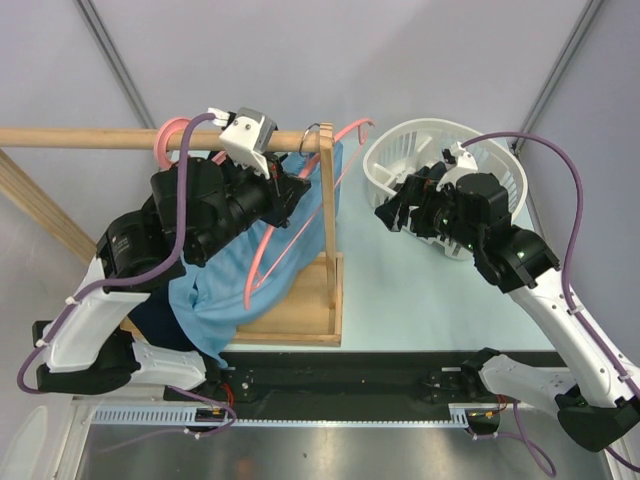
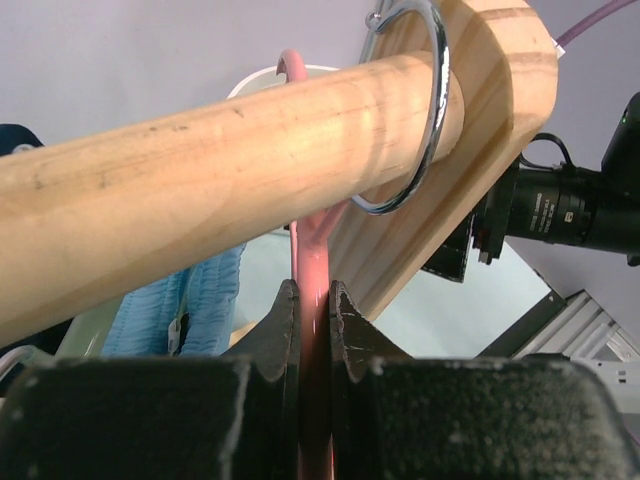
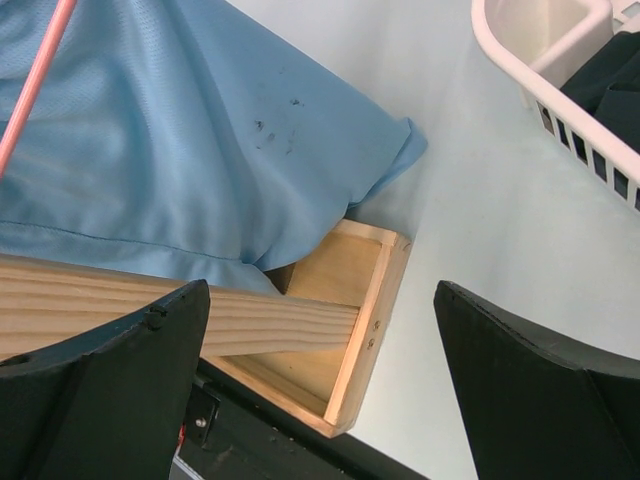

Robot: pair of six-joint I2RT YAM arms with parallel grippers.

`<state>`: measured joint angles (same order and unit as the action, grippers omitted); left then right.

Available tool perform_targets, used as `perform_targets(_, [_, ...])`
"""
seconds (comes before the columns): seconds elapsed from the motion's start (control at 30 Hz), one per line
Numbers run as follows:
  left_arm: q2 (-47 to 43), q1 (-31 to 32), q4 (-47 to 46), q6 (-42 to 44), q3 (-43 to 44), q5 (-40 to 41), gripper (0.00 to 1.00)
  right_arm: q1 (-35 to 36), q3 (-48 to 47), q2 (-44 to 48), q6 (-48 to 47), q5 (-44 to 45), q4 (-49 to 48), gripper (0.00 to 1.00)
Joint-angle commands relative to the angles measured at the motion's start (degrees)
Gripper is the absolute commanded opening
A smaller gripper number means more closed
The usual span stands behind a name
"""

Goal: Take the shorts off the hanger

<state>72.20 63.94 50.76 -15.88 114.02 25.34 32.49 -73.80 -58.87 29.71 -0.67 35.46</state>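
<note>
Left hand clamped on pink hanger under wooden rail; right hand apart, empty. Blue shorts draped over stand, left side. You risk hanger snagging rail, fabric dragging along, if you yank.

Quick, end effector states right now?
Left end effector: closed on the pink hanger.
Right end effector: open, holding nothing.

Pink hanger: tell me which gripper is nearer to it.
Left. The left gripper is shut on the pink hanger; the right gripper hangs open to its right, by the basket.
</note>
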Motion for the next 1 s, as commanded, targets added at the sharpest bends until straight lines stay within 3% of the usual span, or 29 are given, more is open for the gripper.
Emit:
perform_targets(0.0, [-0.2,0.4,-7.6,-2.7,-1.4,-2.3,0.00,-0.2,0.7,1.0,-1.2,0.6,-0.7,1.00])
perform_targets(0.53, [-2.2,0.4,-9.3,-3.8,-5.6,-3.5,0.04,-0.3,2.5,1.6,-1.0,0.6,-1.2,1.00])
perform_targets(0.73, [-3.4,0.3,-10.6,-3.6,-7.6,-4.9,0.27,-0.7,2.4,1.8,-1.2,0.4,-0.9,1.00])
perform_targets(0.83, [-3.7,0.3,-10.3,-2.8,-7.2,-6.2,0.45,-0.9,2.4,1.8,-1.2,0.2,-0.9,1.00])
perform_targets(0.97, [-4.0,0.3,-5.1,-0.2,-0.1,-8.4,0.61,-1.1,2.5,1.9,-1.3,0.1,-0.7,1.00])
